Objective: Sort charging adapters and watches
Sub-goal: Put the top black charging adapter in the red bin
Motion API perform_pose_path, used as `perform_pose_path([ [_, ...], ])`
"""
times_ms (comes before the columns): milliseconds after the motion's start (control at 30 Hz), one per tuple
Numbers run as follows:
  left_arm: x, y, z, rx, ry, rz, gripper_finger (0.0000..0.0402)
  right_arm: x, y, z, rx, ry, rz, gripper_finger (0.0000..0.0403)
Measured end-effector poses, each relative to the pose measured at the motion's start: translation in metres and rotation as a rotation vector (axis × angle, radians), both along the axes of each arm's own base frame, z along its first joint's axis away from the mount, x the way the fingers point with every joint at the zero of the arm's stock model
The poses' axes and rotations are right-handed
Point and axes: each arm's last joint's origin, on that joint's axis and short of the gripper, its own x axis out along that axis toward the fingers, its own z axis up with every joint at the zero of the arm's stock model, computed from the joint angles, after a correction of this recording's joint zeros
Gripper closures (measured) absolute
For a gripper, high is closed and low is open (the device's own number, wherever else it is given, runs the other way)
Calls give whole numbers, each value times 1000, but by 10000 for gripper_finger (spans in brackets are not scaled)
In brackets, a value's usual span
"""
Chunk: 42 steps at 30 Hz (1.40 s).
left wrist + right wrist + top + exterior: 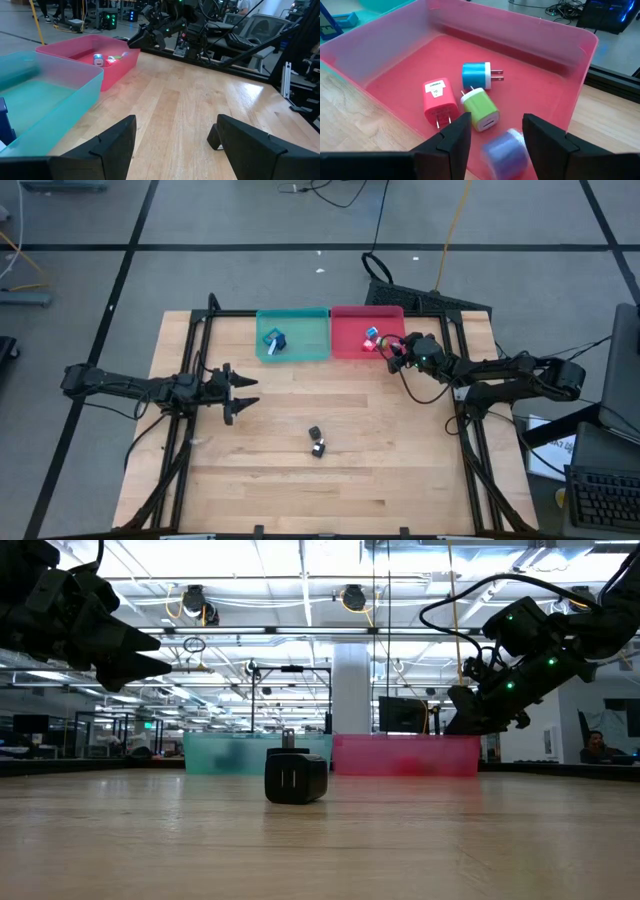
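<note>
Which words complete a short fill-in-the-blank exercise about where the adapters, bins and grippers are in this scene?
1. The right gripper is above the ____ bin.
2. In the right wrist view, a red adapter, a green adapter and a ____ adapter lie in that bin.
3. The black adapter stands on the bare ____.
4. The left gripper waits with its jaws ____.

Missing words: pink; blue; table; open

Bright overhead ceiling lights (200,605); falling purple adapter (507,150) motion-blurred.
</note>
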Motion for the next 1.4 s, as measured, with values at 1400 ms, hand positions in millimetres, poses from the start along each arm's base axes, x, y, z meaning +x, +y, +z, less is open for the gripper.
perform_pose_path([
  [1400, 0, 0, 0, 0, 0, 0, 123, 18, 18, 14, -124, -95, 159, 234],
])
